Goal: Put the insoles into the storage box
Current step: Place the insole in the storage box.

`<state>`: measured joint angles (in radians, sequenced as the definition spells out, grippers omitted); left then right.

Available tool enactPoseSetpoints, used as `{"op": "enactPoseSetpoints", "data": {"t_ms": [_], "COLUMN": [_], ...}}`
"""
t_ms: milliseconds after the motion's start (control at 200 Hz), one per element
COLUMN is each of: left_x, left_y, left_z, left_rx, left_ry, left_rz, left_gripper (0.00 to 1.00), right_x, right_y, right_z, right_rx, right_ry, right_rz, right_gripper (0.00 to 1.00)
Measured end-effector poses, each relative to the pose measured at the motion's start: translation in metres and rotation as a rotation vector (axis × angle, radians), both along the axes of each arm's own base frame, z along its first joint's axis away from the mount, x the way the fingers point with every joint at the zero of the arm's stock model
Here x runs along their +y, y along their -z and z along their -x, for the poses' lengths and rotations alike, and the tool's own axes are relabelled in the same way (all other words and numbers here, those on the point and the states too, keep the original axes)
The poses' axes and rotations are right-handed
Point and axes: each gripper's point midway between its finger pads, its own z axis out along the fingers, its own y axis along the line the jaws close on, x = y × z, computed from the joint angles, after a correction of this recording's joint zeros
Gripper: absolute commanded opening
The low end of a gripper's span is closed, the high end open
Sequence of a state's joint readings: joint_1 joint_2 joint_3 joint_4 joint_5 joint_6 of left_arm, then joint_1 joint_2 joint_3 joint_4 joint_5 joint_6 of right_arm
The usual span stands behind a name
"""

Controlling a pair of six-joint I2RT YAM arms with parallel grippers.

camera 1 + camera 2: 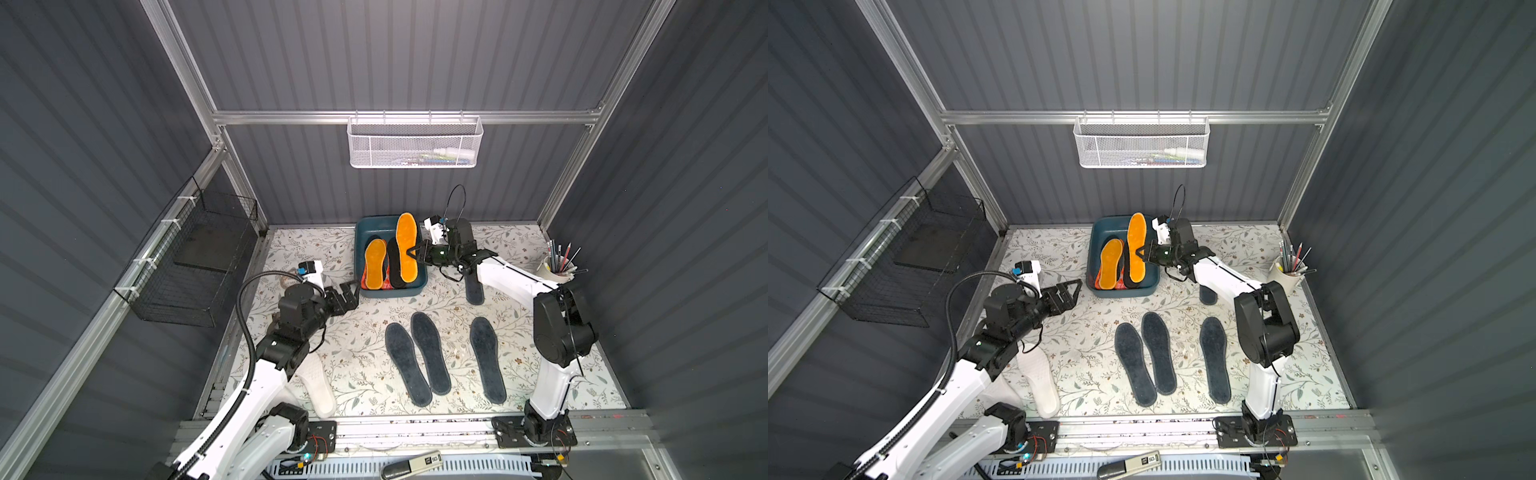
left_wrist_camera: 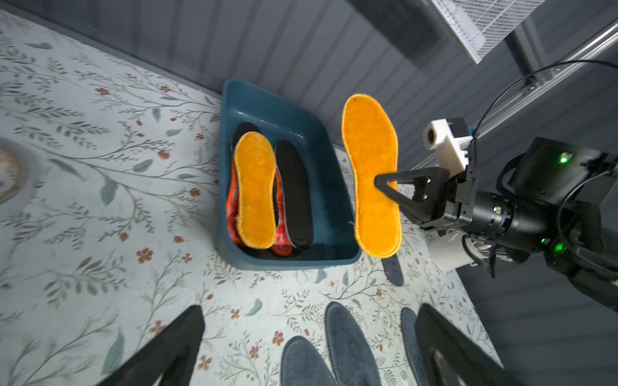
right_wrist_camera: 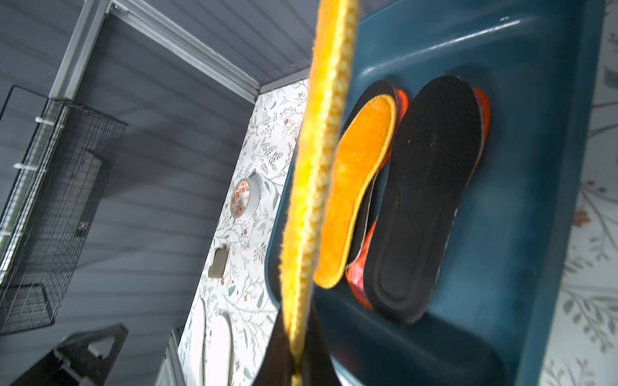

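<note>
Several insoles (image 1: pixel 375 264) were laid in the storage box (image 1: pixel 390 292) by the table's (image 1: pixel 519 374) far edge; an orange insole (image 1: pixel 406 245) was pinched over it by the right gripper (image 1: pixel 413 252). The left gripper (image 1: pixel 352 293) was held spread. Grey-blue insoles (image 1: pixel 430 353) and white insoles (image 1: pixel 318 386) were left outside.

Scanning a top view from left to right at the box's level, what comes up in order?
black wire basket, left gripper, storage box, pencil cup. Right gripper and its orange insole overlap the box: left out.
</note>
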<state>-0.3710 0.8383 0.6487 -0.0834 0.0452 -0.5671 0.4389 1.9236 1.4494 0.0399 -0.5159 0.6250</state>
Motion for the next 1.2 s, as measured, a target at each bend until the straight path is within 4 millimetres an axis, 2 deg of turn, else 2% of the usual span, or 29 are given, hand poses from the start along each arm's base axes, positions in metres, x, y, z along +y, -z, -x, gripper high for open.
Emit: {"op": "enactPoseSetpoints", "data": {"t_ms": [290,580,805,1201], "left_x": [0.022,0.027,0.028,0.028], "left_y": [0.026,0.032,0.032,0.039], "left_z": [0.016,0.02,0.02,0.017], "left_rx": [0.075,0.097,0.099,0.118], "left_ry": [-0.078,-0.099,-0.103,-0.105], "left_rz": [-0.062,-0.079,-0.082,-0.091], "left_gripper": [1.0,1.0,1.0,1.0], "right_x": [0.007,0.013,0.015,0.024], "right_y": [0.021,0.049,0.067,0.078], "right_z": [-0.034,-0.054,-0.054,-0.044], "right_rx": [0.015,0.044,0.079,0.104], "right_ry": [0.013,0.008,0.002,-0.024], "right_rz": [0.019,0.05,0.058,0.054], "right_gripper": [0.0,0.0,0.0,0.0]}}
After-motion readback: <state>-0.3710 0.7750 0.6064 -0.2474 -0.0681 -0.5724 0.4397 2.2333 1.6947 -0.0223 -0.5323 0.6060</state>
